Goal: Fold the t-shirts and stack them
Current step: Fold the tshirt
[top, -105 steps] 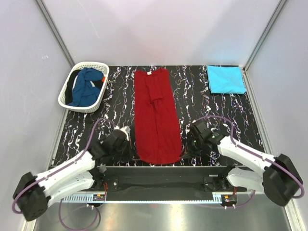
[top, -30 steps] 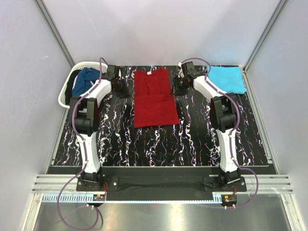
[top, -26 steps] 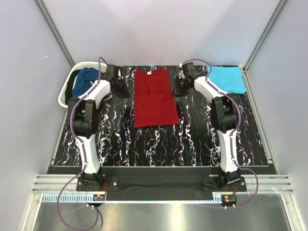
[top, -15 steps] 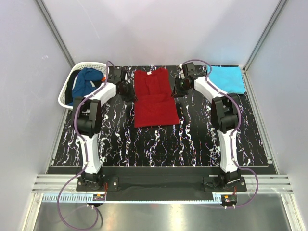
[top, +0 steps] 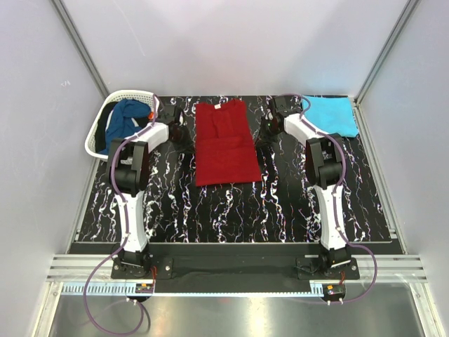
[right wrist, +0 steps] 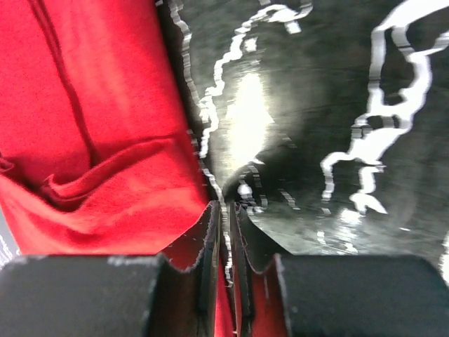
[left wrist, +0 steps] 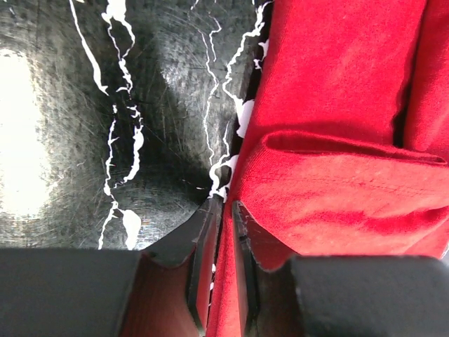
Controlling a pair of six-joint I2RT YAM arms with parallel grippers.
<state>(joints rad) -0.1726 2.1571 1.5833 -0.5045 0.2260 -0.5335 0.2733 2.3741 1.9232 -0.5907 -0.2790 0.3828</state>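
Presently, an account of my two tools and the goods on the black marbled table [top: 224,210]. Item one: deep red t-shirt [top: 224,151], lying flat at the far middle of the table and doubled over on itself, the upper layer's folded edge running straight across its width in both wrist views. Item two: my left gripper [left wrist: 223,205], set at that shirt's left border, fingers drawn narrow with the red hem showing behind the slit between them, but not pinching the cloth. Item three: my right gripper [right wrist: 224,205], set at the shirt's right border, fingers likewise nearly together; the left one lies over the red edge and a sliver of red shows low in the gap, but the gripper holds nothing. Item four: turquoise t-shirt [top: 330,116], folded into a neat rectangle at the far right corner, well apart from the red one. Item five: dark blue t-shirt [top: 128,121], bunched loosely inside the white lattice basket [top: 130,94] at the far left corner, just beside my left arm's forward link.
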